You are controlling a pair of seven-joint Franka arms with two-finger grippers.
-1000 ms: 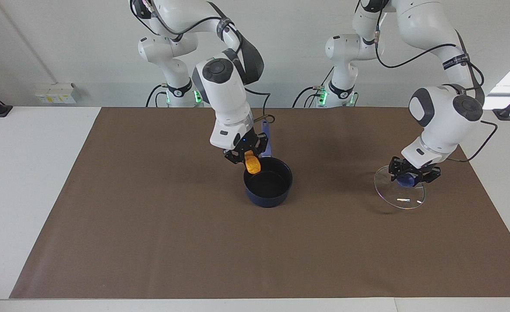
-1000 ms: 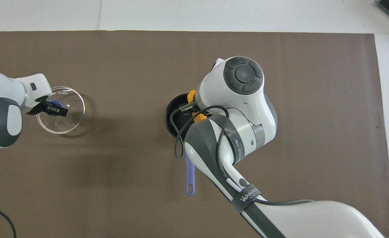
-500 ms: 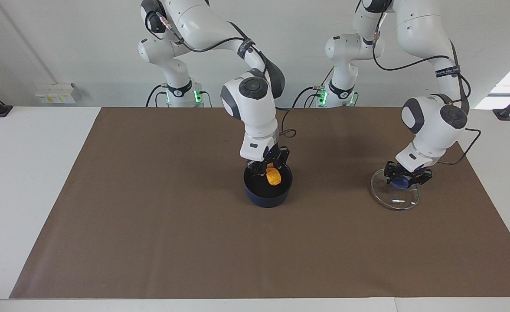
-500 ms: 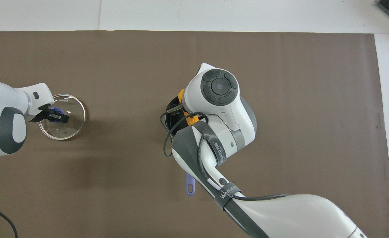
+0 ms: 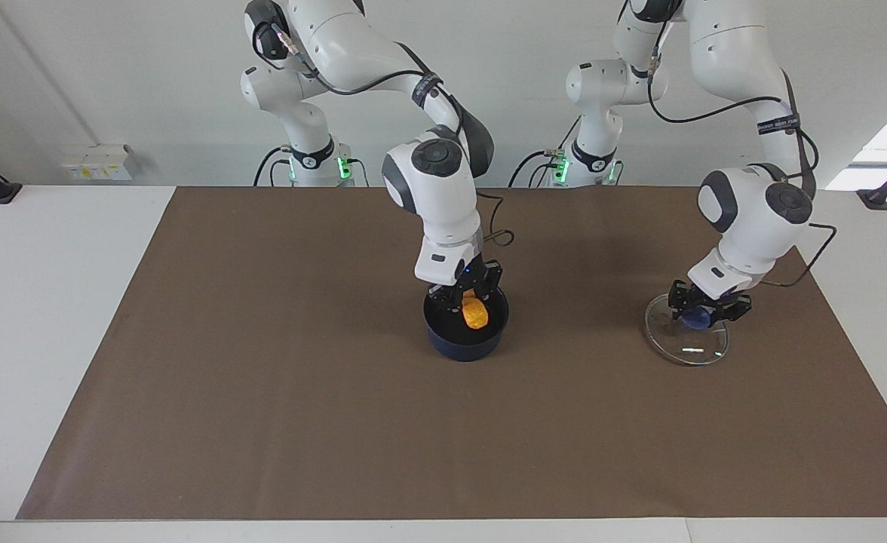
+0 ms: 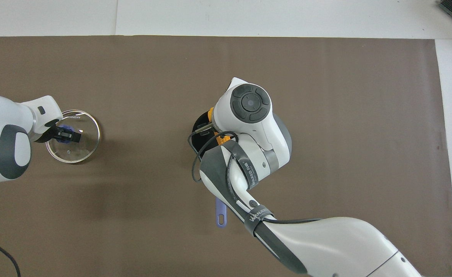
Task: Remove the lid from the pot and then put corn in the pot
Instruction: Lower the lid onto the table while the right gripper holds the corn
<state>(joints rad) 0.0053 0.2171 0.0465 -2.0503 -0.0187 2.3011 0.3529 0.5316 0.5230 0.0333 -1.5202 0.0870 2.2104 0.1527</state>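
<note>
Corn (image 5: 475, 311) going into pot (image 5: 466, 343), held by right gripper (image 5: 464, 296).

**Corn going into pot, lid on the mat**

The yellow-orange corn (image 5: 475, 311) is being lowered by the right gripper into the dark blue pot (image 5: 466, 343), mid-table. The clear glass lid (image 5: 686, 341), blue-knobbed, is lying flat toward the left arm's end, well apart from the pot.

arms: glossy white shells, grey joint caps | black cables, lettered straps | claws: black | bases: green lights
</note>
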